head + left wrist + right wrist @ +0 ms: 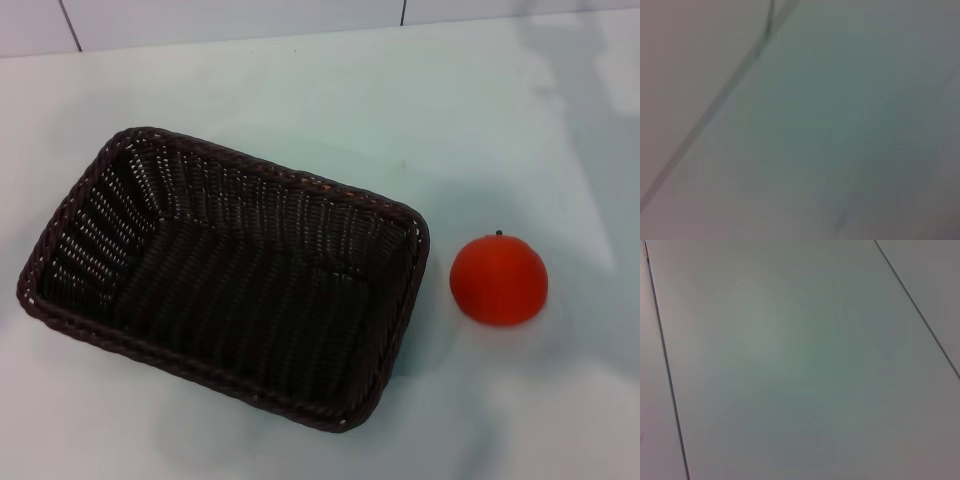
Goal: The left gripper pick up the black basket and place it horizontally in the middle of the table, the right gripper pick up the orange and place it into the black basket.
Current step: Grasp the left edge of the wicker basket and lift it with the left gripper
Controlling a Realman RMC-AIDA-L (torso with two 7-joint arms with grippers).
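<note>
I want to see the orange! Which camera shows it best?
The head view: the orange sits whole on the table, beside the black basket, not in it. Both wrist views show none of it, only a plain pale surface with dark lines.

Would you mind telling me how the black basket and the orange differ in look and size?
The basket is far bigger than the orange. The basket is rectangular, woven and dark brown-black; the orange is round, smooth and bright red-orange. The basket is an open, empty container lying askew; the orange is a solid fruit with a small dark stem on top. Both rest on the table, apart, with no gripper in view.
</note>
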